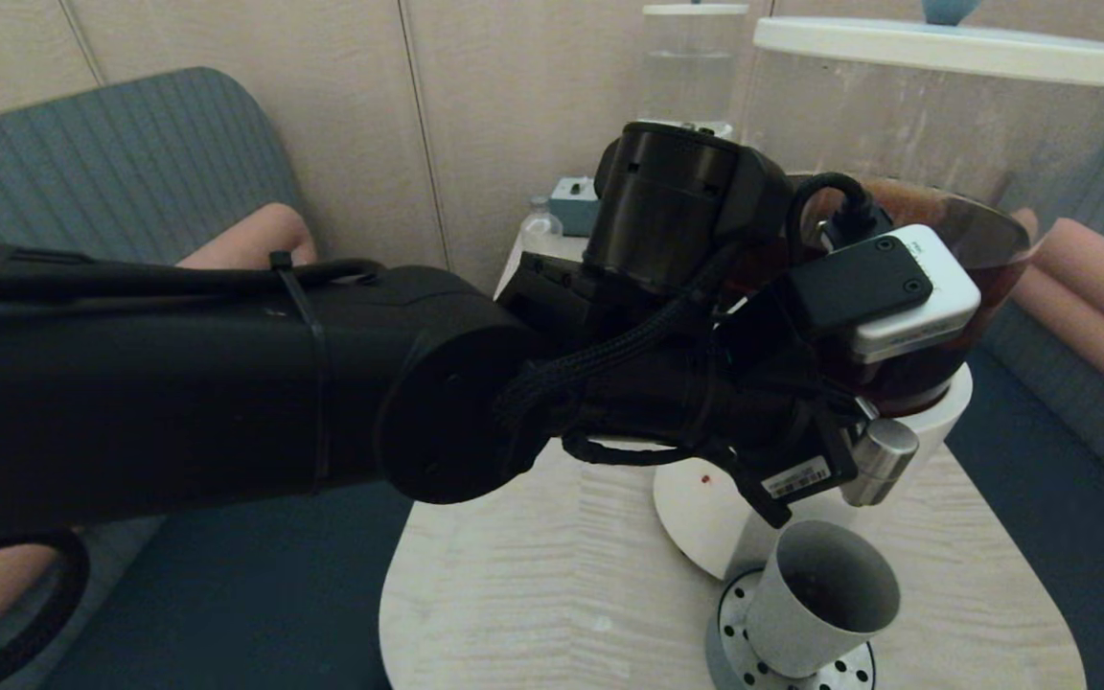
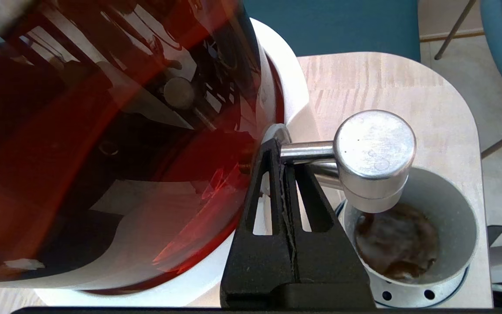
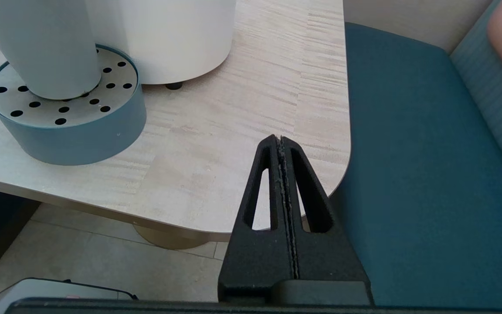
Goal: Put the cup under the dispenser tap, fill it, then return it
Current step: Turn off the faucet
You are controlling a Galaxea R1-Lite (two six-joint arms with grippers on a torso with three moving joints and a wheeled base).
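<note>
Filling most of the head view, the black left arm (image 1: 226, 383) is reaching across toward the big dispenser (image 1: 907, 192), whose clear tank is holding dark brown liquid above a white base. Its left end effector (image 2: 282, 150) is showing in the left wrist view with its two fingers pressed flat together, clenched on nothing, the tips sitting right against the horizontal stem of the dispenser tap (image 2: 375, 159), just beside the tank wall.

Below the tap's cylindrical end, the cup (image 2: 451, 218) is standing upright on the round perforated drip tray (image 1: 734, 642), and brown liquid is swirling in its bottom. In the head view the cup (image 1: 825, 599) is sitting directly under the steel spout (image 1: 883, 460), close to the front edge of the pale wood-grain tabletop (image 1: 533, 575).

Off to the side, the right end effector (image 3: 282, 146) is hanging clenched, fingers closed on each other with nothing between them, out over the tabletop's edge near the teal seat (image 3: 429, 174), well apart from the cup (image 3: 46, 48) and tray.

Behind the big dispenser, a smaller dispenser (image 1: 691, 67) of clear liquid is standing against the wall.
</note>
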